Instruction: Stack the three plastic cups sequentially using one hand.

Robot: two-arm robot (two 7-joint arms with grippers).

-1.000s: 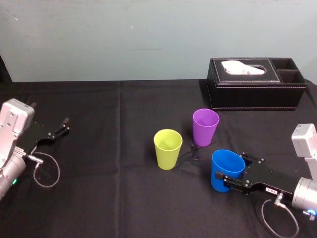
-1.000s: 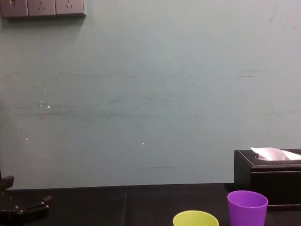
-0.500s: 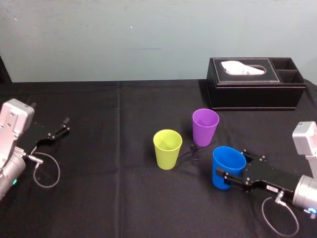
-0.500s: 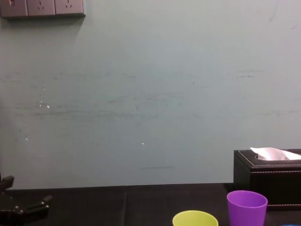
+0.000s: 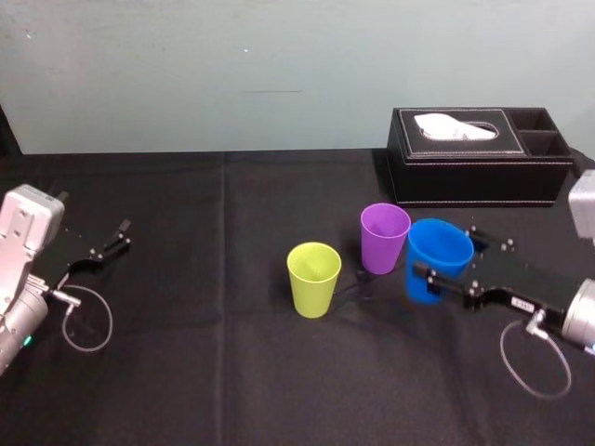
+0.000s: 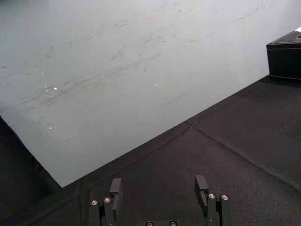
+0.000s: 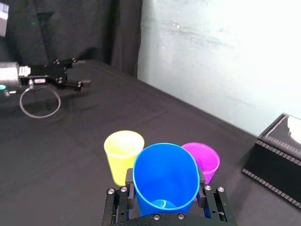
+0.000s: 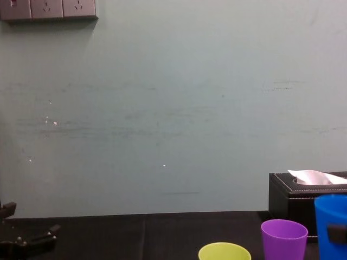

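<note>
**Blue cup is up and closing on the purple one**

Here's the right claw (image 5: 444, 253), right of centre in the head view, clamped across the blue cup (image 5: 435, 268) with one finger on either side of it. The cup is held upright with its mouth open to the ceiling. I'd say the side grip is the point: it leaves the base free to drop into another cup.

The blue cup hangs clear of the black desk (image 5: 186, 325), just beside the purple cup (image 5: 385, 238) and higher than its rim. In the chest view a thin gap separates them at the lower right, so they aren't touching. That height looks chosen so the base can pass over the purple rim. The yellow-green cup (image 5: 314, 279) stands alone left of the purple one, near the middle of the frame. The tissue box (image 5: 479, 167) sits behind, in the upper right.

The left claw (image 5: 110, 243) lies parked at the far left with its fingers spread and nothing between them. That fits a one-handed job.

Compared with a second ago, the blue cup has left the lower right of the head view. It has risen and slid up-frame toward the purple cup, and it now pokes into the chest view's lower right corner. The other two cups haven't budged.
</note>
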